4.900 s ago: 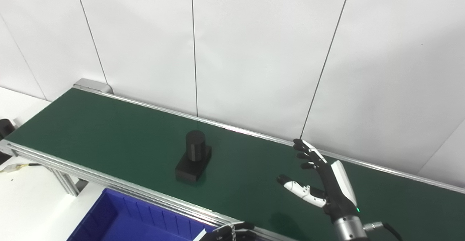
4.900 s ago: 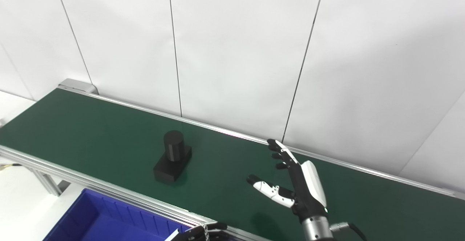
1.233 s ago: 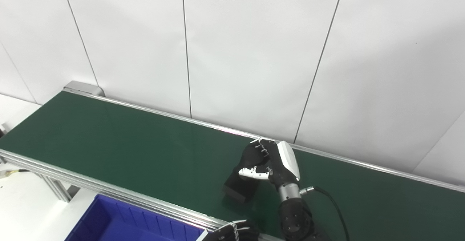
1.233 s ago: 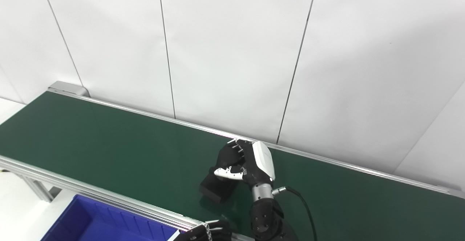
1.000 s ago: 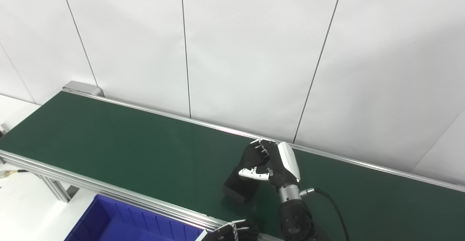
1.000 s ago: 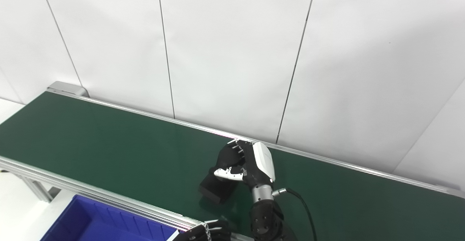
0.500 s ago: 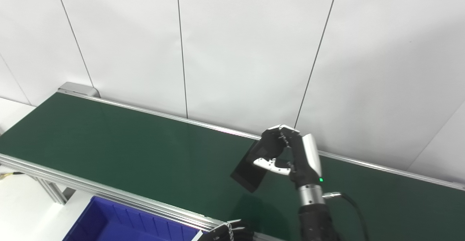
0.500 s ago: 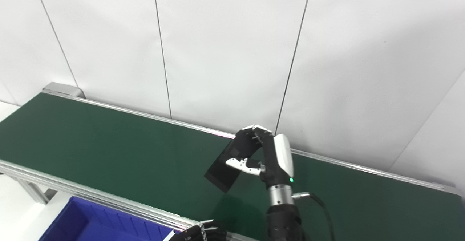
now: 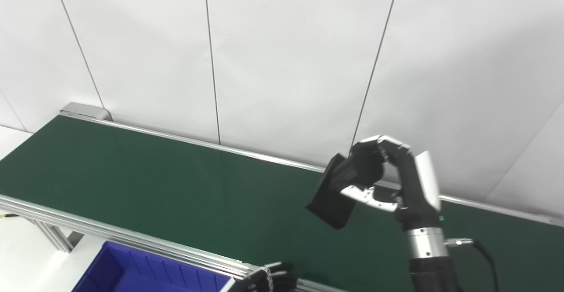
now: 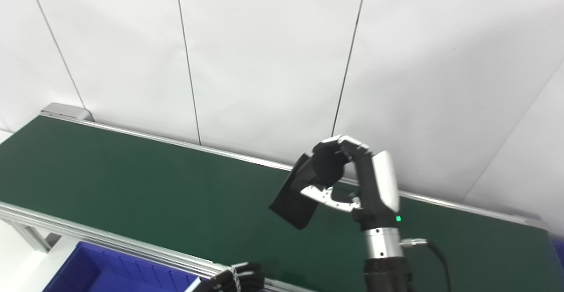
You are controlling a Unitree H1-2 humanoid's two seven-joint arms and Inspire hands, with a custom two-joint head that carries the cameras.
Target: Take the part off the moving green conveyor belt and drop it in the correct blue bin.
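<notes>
The part (image 9: 332, 197) is a black block with a round post. My right hand (image 9: 387, 177) is shut on its post and holds it tilted in the air above the green conveyor belt (image 9: 176, 186), clear of the surface. It also shows in the right eye view (image 10: 295, 199). Only the fingertips of my left hand (image 9: 271, 279) show at the bottom edge, below the belt's near rail; whether it is open or shut is hidden. A blue bin (image 9: 145, 274) sits below the belt's near rail at bottom left.
The belt's aluminium rails (image 9: 132, 239) run along its near and far sides. A white panelled wall (image 9: 282, 54) stands right behind the belt. A cable (image 9: 480, 250) hangs from my right wrist.
My right hand closed on the part on the belt, then lifted it up and to the right, tilting it. The camera view has shifted to the right.
</notes>
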